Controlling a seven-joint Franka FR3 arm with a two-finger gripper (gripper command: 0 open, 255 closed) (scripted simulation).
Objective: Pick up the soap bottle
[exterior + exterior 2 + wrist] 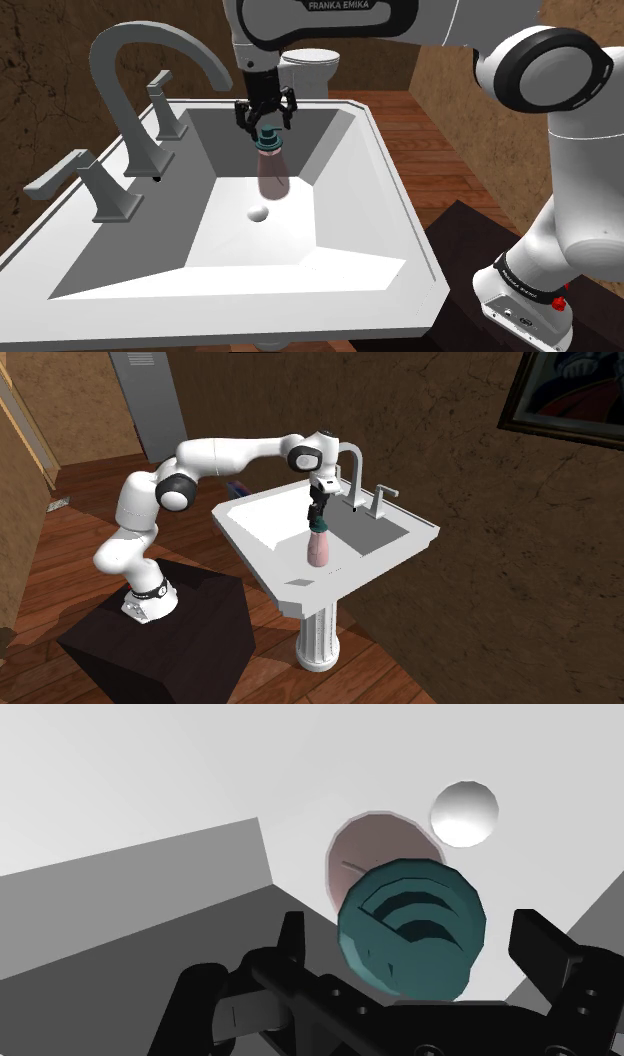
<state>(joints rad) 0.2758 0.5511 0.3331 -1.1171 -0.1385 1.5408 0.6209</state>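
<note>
Wrist view: round teal-capped soap bottle.

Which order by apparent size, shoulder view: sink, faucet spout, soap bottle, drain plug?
Largest to smallest:
1. sink
2. faucet spout
3. soap bottle
4. drain plug
The gaps are wide, so nearness to the camera doesn't change the order.

Home bathroom. White pedestal sink on fluted column. Grey arched faucet with two lever handles. White toilet behind basin. Wood plank floor, mottled brown walls, framed picture hanging.
</note>
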